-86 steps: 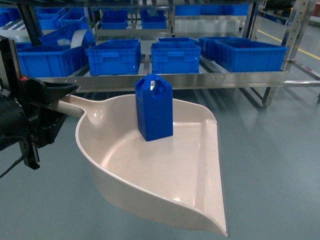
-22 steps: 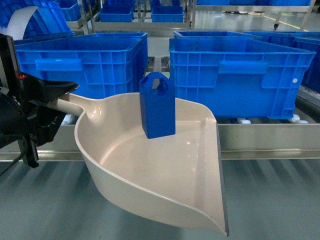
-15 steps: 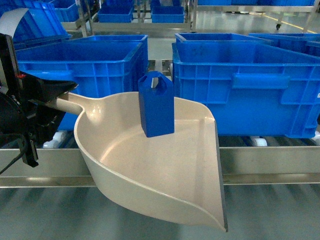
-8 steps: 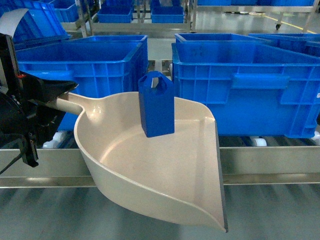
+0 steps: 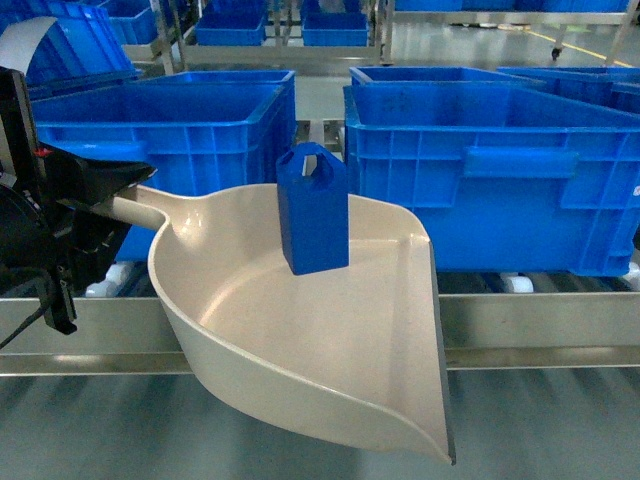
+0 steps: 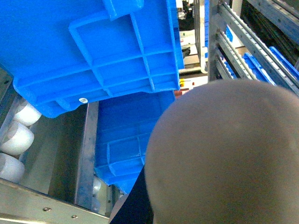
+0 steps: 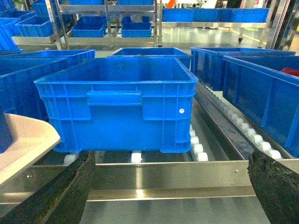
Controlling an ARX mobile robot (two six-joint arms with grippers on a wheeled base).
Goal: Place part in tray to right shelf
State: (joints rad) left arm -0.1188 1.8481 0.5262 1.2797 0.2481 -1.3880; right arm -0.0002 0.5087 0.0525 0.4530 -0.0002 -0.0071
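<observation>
The blue part [image 5: 313,215] stands upright in the cream tray [image 5: 300,340], near its back wall. My left gripper [image 5: 95,195] is shut on the tray's handle [image 5: 140,208] at the left and holds the tray in the air in front of the right shelf's steel rail [image 5: 540,330]. The left wrist view shows mostly the tray's rounded underside [image 6: 224,154]; the jaws are hidden there. My right gripper [image 7: 173,196] is open wide with nothing between its black fingers [image 7: 60,196], facing the shelf rail [image 7: 173,175]. The tray's edge [image 7: 23,140] shows at its left.
Two large blue crates [image 5: 170,130] [image 5: 490,170] sit on the shelf's white rollers [image 5: 518,284] right behind the tray. In the right wrist view one crate [image 7: 117,102] stands straight ahead, with a roller lane [image 7: 219,112] and another crate [image 7: 261,93] to its right. More racks stand behind.
Since the earliest frame the shelf and crates have come much nearer in the head view. Over the last second nothing has moved; the part stays upright in the tray.
</observation>
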